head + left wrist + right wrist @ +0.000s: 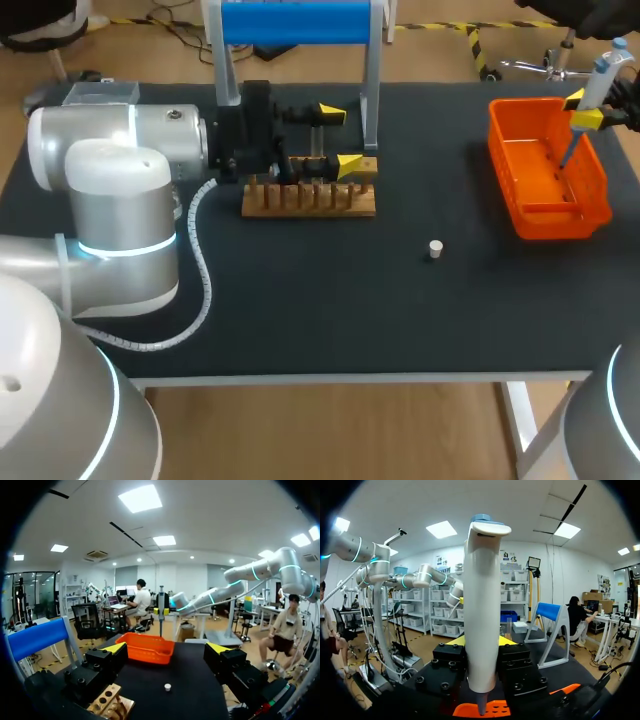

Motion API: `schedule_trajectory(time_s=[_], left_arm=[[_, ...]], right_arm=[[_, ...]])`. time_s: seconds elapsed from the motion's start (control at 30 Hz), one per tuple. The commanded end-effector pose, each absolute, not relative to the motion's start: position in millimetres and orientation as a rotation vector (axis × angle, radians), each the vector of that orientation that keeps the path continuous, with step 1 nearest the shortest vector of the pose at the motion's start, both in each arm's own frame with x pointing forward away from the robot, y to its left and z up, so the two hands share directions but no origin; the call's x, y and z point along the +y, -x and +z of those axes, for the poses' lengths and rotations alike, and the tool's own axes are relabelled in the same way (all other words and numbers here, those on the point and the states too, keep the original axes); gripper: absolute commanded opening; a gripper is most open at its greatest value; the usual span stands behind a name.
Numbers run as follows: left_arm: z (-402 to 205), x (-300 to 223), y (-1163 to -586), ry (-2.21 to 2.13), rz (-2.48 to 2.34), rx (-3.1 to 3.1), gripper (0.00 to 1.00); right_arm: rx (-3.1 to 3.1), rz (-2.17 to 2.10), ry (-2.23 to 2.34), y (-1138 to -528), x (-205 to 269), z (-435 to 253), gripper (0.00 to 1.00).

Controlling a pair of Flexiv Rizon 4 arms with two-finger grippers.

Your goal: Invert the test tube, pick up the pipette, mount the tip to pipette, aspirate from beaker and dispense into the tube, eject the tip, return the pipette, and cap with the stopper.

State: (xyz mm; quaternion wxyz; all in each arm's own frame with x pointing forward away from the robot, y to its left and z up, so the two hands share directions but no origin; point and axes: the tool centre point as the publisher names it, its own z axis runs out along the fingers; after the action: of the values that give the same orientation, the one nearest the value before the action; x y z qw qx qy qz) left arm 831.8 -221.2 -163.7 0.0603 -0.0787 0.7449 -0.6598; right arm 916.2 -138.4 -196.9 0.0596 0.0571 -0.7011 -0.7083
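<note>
On the black table [400,320], the left arm comes in from 9 o'clock. Its left gripper [340,140] hangs over the wooden rack [308,198], which sits a little toward 11 o'clock from the table's middle. The fingers stand wide apart. In the left wrist view the left gripper [167,648] has nothing clamped between its yellow tips, and the rack [107,703] lies just under the left finger. Whether a tube stands in the rack below cannot be told.

Behind the rack, toward 12 o'clock, stands a frame with a blue bar [295,22].

A small white stopper [434,248] lies alone near the table's middle, at about 4 o'clock from the rack. It is well apart from the rack and from the orange bin [520,215].

The bin sits toward 2 o'clock on the table. Above its far end the right gripper [582,109] is clamped on the pipette [603,75], whose thin lower end slants down inside the bin. In the right wrist view the pipette [482,605] stands upright between the two fingers of the right gripper [482,641], which touch it on either side, and the bin [495,710] shows beneath its nozzle. From the left wrist view the pipette [161,605] hangs over the bin [147,648], ahead of the open fingers.
</note>
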Motion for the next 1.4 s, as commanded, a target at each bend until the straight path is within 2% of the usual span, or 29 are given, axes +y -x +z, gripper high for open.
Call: schedule_trajectory(time_s=[0.03, 0.6, 1.4], left_arm=[[-163.4, -222.8, -831.6, 0.243, -1.992, 2.255, 1.0], [-163.4, -222.8, -831.6, 0.243, -1.992, 2.255, 1.0], [-163.4, -222.8, -831.6, 0.243, -1.992, 2.255, 1.0]], right_arm=[[-2.123, -2.139, -0.176, -917.2, -139.5, -195.9, 0.0], [-2.208, -2.116, -0.213, -876.9, -89.5, -178.0, 0.0], [-2.182, -2.053, -0.339, -822.2, 66.9, -190.3, 0.0]])
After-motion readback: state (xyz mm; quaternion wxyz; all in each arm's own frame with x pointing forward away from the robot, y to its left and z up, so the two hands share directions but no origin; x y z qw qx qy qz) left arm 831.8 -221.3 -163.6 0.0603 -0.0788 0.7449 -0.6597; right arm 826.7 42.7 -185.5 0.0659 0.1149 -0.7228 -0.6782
